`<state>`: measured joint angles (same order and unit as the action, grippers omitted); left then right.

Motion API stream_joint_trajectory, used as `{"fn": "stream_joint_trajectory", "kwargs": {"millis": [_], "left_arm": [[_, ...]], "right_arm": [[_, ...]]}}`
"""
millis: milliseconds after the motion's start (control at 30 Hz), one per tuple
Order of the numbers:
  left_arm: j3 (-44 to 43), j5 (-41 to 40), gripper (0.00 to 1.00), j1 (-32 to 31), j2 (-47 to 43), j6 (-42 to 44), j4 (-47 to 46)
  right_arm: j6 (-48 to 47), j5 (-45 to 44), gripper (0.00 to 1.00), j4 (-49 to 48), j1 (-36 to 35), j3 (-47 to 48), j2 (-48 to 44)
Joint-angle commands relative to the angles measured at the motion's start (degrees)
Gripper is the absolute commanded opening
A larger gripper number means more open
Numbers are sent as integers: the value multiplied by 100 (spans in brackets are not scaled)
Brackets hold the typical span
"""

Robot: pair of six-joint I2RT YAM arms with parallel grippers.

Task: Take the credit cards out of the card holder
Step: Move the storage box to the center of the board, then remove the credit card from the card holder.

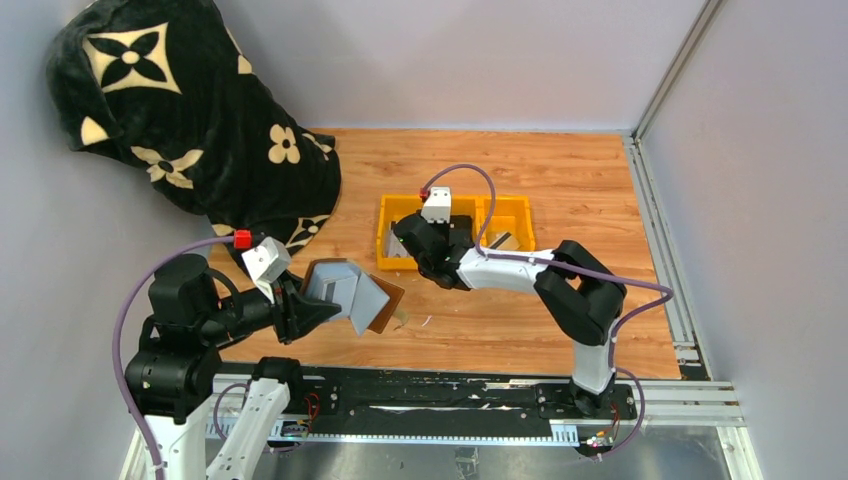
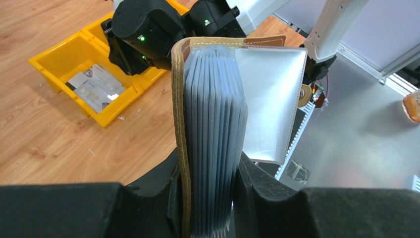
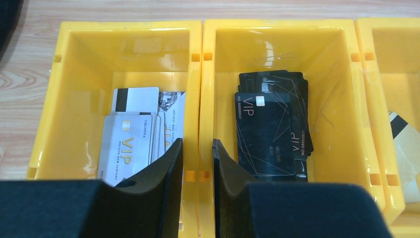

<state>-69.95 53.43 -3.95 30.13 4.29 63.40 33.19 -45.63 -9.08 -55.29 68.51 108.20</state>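
Observation:
My left gripper (image 1: 305, 312) is shut on the card holder (image 1: 345, 290), a brown leather case held off the table with its flap hanging open. In the left wrist view the card holder (image 2: 213, 114) stands upright between my fingers (image 2: 257, 183), which squeeze its stack of grey plastic sleeves. I cannot tell whether any cards sit in the sleeves. My right gripper (image 3: 198, 148) is closed on the divider of the yellow tray (image 3: 202, 44). Silver credit cards (image 3: 131, 141) lie in the left compartment and black ones (image 3: 270, 129) in the middle one.
A third tray compartment at the right holds pale cards (image 3: 403, 148). A black blanket with cream flowers (image 1: 190, 110) is heaped at the back left. A metal rail (image 1: 660, 250) runs along the table's right edge. Grey walls close in the back and both sides.

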Motion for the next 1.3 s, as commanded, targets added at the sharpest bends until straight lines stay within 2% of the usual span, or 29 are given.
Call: {"fn": "stream_joint_trajectory", "kwargs": {"millis": [0, 167, 267, 367, 400, 467, 500, 633, 733, 1000, 1200, 1267], "left_arm": [[20, 209, 0, -17, 98, -69, -99], [52, 60, 0, -12, 243, -52, -95], [51, -95, 0, -13, 342, -60, -96], [52, -323, 0, -10, 442, -53, -95], [53, -370, 0, -12, 468, -52, -99], [44, -430, 0, -10, 526, -38, -98], [31, -423, 0, -21, 559, -36, -95], [-8, -248, 0, -10, 622, -34, -99], [-29, -161, 0, -10, 640, -25, -102], [-119, -221, 0, -10, 644, 32, -99], [-132, -169, 0, -12, 682, 71, -99], [-155, -120, 0, -14, 686, 95, -94]], "right_arm": [[-213, 624, 25, 116, 86, -249, -417], [-506, 1532, 45, 247, 140, -343, -1668], [-587, 2038, 55, 424, 210, -432, -2730], [-633, 2563, 58, 776, 211, -252, -3554], [-612, 2833, 59, 840, 211, -178, -3779], [-508, 3643, 73, 754, 211, -72, -4105], [-436, 4316, 75, 704, 210, 15, -4167], [61, 6375, 77, 468, 207, 280, -4023], [433, 7203, 78, 189, 142, 346, -3768], [216, 8126, 79, 371, -213, 627, -3369], [-79, 8407, 79, 617, -323, 682, -3288], [-207, 8460, 72, 744, -325, 704, -3269]]}}
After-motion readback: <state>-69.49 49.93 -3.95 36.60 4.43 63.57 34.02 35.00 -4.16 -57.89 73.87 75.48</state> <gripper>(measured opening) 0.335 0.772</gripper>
